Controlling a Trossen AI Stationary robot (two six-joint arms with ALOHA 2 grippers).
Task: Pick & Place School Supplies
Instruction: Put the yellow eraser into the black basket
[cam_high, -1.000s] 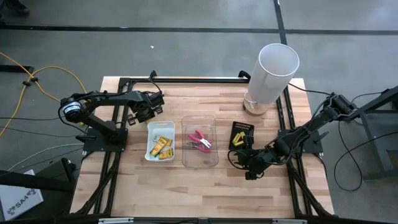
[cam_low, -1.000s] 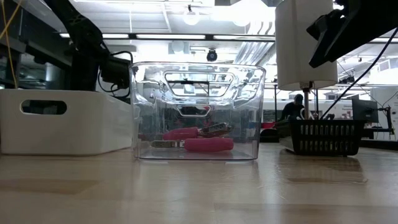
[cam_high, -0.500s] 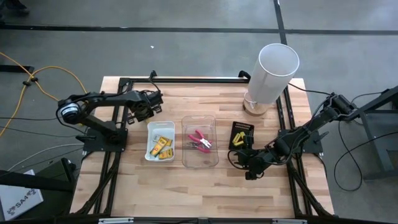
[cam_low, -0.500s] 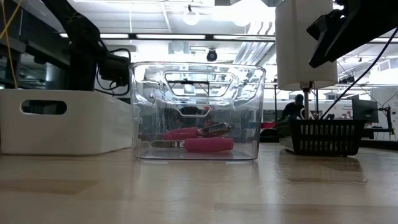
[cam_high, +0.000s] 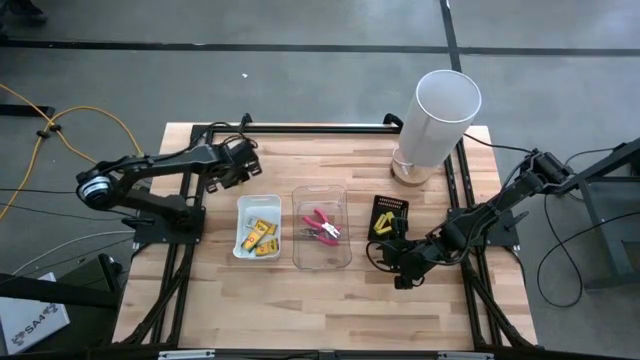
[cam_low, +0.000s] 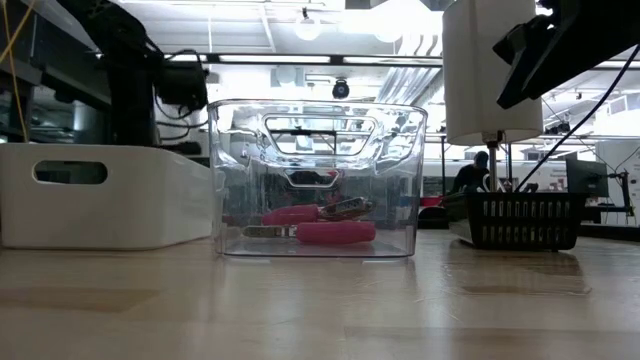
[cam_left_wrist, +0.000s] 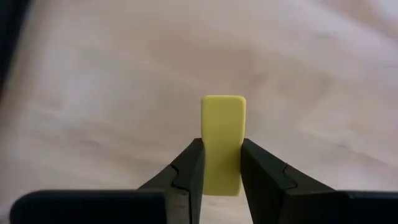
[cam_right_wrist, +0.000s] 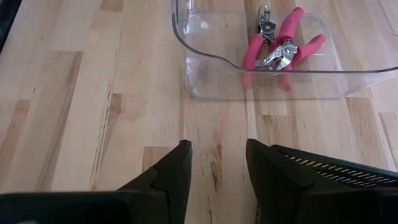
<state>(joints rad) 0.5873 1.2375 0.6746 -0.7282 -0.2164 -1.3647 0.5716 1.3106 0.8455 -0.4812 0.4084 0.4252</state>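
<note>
i've got a yellow box (cam_left_wrist: 223, 144) pinched in my left tool (cam_left_wrist: 222, 177) beyond the white tray (cam_high: 257, 227) holding other yellow boxes, pink pliers (cam_high: 321, 226) sit in the clear tray (cam_high: 321, 227), right tool (cam_right_wrist: 217, 165) idles parted and empty, black box (cam_high: 388, 216) left.

The small flat yellow block (cam_left_wrist: 223, 143) pinched in the left end effector (cam_left_wrist: 221, 171) had its lower end visible between the fingers; the wooden counter (cam_left_wrist: 112, 81) beyond it was blurred.
</note>
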